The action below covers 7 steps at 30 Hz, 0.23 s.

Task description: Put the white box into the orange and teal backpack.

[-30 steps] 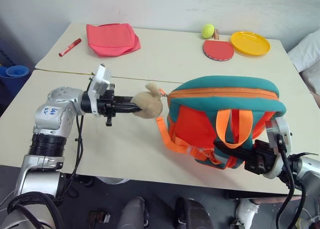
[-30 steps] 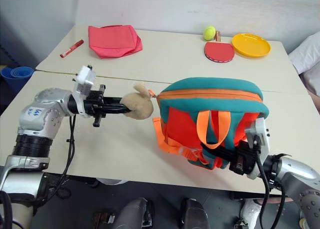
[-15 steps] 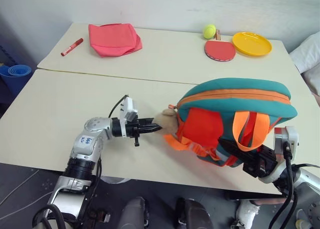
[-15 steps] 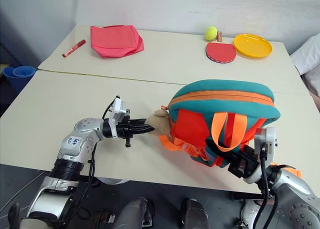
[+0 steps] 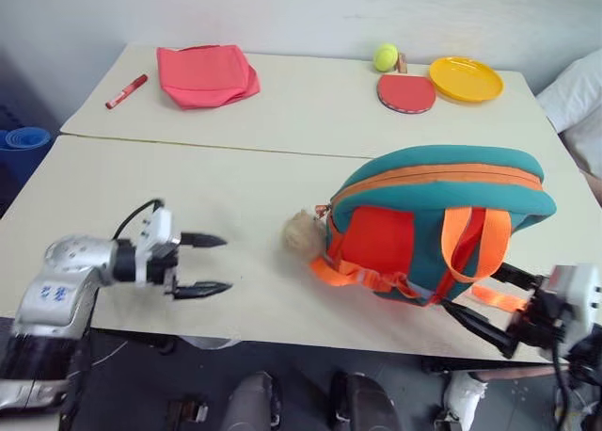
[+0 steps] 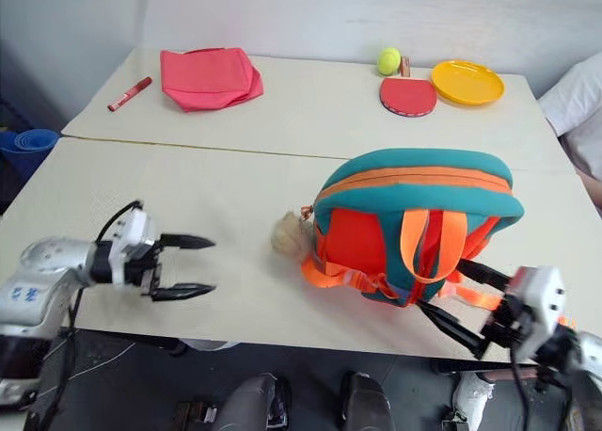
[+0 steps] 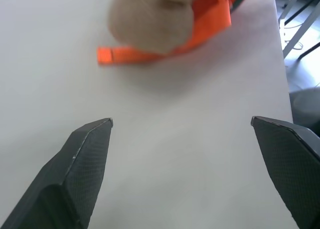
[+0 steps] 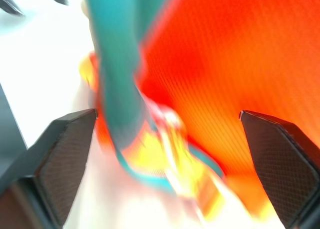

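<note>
The pale table [image 5: 235, 120] spans the scene, two tops butted along a seam, and the largest thing on it is the orange and teal backpack [image 5: 437, 219], standing near the front edge on the robot's right side, its long axis running left to right, the orange-trimmed zipper line along its teal top looking closed. Its tan plush animal [image 5: 303, 233] lies on the tabletop at the bag's left end, beside the loose orange straps [image 5: 362, 276]. The white box cannot be made out anywhere on the table; going by the shut bag, it may already be inside, though that is only a judgement. The right gripper [image 5: 489, 304] sits just at the bag's lower right corner, fingers spread wide and grasping nothing, with the orange panel close ahead in its wrist view. The left gripper [image 5: 200, 263] hangs over bare table well apart from the bag, fingers likewise released and empty, pointing toward the plush; the right arm is plainly the nearer one for any further handling. Along the far edge lie a folded red-pink cloth bag [image 5: 207, 73], a yellow plate [image 5: 468, 79], a red paddle [image 5: 406, 93], a tennis ball [image 5: 385, 55] and a red marker [image 5: 130, 89]. No brand, label or lettering is legible on any of these things.
</note>
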Motion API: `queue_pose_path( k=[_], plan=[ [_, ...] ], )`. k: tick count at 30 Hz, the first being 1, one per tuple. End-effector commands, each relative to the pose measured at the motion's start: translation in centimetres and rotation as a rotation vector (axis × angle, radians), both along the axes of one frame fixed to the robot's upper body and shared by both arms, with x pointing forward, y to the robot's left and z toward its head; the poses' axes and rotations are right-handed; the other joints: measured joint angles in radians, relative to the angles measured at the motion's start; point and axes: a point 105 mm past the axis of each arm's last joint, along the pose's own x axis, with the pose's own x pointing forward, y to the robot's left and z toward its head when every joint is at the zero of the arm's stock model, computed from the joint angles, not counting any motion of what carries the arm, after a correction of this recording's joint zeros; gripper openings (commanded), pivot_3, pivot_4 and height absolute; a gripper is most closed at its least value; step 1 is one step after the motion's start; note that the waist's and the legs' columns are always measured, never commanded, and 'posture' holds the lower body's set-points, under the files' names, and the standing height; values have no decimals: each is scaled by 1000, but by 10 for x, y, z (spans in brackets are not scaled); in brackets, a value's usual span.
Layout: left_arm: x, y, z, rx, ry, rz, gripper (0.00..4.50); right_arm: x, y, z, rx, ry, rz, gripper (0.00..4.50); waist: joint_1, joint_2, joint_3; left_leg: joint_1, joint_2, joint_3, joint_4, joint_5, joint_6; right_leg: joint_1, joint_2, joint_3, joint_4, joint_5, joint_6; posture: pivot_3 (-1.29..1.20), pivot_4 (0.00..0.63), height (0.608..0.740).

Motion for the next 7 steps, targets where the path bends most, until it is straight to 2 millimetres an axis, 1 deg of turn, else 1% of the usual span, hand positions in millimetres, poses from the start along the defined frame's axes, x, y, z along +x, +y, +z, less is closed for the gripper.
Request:
queue_pose_path(
  k=[1,3,5,7],
  plan=[
    [-2,13,7,37,-171,72,4500,-13,-32,-9,-121,17,2,4486,6,0,0,1,0,-1,0,-1,-1,1,0,0,-1,0,0,0,150,740],
    [-5,16,5,46,-183,85,4500,-10,-43,-10,-157,-19,-7,4486,6,0,0,2,0,-1,-2,-2,1,1,-2,0,-1,0,-1,0,150,740],
    [-6,15,4,59,-209,85,4500,-7,-49,-13,-183,-31,-3,4486,0,1,0,3,0,0,-3,-1,-1,1,-2,0,-2,0,-1,0,150,740],
    [-8,14,2,59,-182,81,4500,1,-55,-14,-202,-61,-23,4486,0,1,0,5,-1,2,-7,0,-2,1,-3,2,-1,0,-1,0,150,740]
  ],
)
